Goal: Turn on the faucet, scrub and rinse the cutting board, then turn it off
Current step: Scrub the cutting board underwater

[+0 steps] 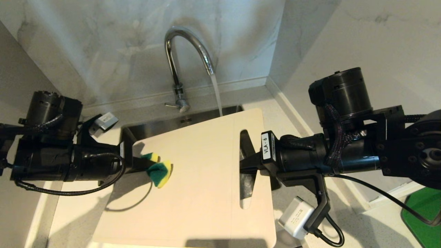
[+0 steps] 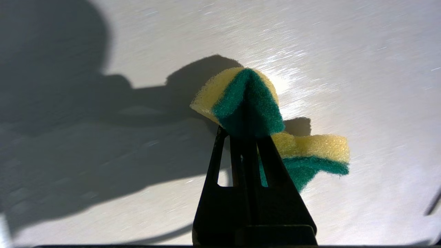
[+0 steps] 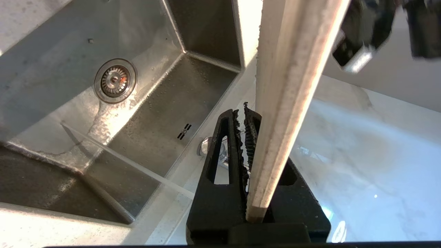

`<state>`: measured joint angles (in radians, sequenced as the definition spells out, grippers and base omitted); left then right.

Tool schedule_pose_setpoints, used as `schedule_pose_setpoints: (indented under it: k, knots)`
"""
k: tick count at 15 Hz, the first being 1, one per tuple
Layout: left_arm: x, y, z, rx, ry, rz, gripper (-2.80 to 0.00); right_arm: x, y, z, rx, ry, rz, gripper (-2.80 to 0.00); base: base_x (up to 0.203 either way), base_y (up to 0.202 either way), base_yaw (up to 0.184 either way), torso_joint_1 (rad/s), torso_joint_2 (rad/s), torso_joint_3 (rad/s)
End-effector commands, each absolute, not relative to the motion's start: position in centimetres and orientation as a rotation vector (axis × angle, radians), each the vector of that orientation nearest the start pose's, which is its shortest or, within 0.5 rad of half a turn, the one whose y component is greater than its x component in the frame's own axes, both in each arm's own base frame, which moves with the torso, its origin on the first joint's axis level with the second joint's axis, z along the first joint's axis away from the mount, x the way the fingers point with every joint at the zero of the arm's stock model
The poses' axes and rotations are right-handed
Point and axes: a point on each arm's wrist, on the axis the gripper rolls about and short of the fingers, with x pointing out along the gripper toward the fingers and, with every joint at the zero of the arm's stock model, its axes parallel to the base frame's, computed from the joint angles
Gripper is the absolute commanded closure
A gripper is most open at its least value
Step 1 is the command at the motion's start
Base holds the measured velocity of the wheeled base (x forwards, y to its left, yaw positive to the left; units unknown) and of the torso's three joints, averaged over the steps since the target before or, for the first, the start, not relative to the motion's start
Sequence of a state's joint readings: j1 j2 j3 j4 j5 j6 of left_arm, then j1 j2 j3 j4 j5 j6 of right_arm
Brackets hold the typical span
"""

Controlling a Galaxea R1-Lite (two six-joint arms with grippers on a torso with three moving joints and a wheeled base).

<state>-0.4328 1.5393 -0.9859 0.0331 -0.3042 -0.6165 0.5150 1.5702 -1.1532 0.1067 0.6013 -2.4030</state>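
Marble corner, steel sink [image 3: 144, 113], faucet [image 1: 187, 58] running

My left gripper [image 2: 245, 132] pinches the sponge [image 1: 159, 172] on the cutting board [image 1: 203, 179]; right gripper [image 3: 248, 120] clamps its slotted end; stream lies beyond

Cutting board [image 1: 203, 172]: plain cream-white, no pattern. Sponge [image 1: 159, 171]: yellow foam, dark green scrub layer. Faucet [image 1: 179, 62]: shiny chrome. Sink [image 3: 155, 103]: brushed steel grey, speckled with droplets. Wall [image 1: 103, 41]: pale grey-white marble, faint veining. Left gripper [image 2: 246, 137], right gripper [image 3: 245, 113]: matte black. Mat [image 1: 425, 213] at 4 o'clock in head view: bright green. Label [image 1: 265, 146] on right arm: white, black lettering.
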Motion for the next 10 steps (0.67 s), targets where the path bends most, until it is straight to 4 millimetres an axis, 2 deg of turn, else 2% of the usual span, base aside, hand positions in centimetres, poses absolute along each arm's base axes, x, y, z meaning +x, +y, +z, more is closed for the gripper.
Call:
schedule_pose_setpoints:
  k: [1,10]
  knots:
    - [23.2,-9.7,20.4,-0.537,0.815,-0.464,0.0,23.4,14.7,25.0,-2.021,-1.036,1.11,0.0,0.0,0.0,0.0,0.0,0.0,0.0]
    - [23.5,-2.0,17.3,-0.578,0.838,-0.37,0.0,23.0,14.4,25.1,-2.014,-1.036,1.093,0.0,0.0,0.0,0.0,0.0,0.0,0.0]
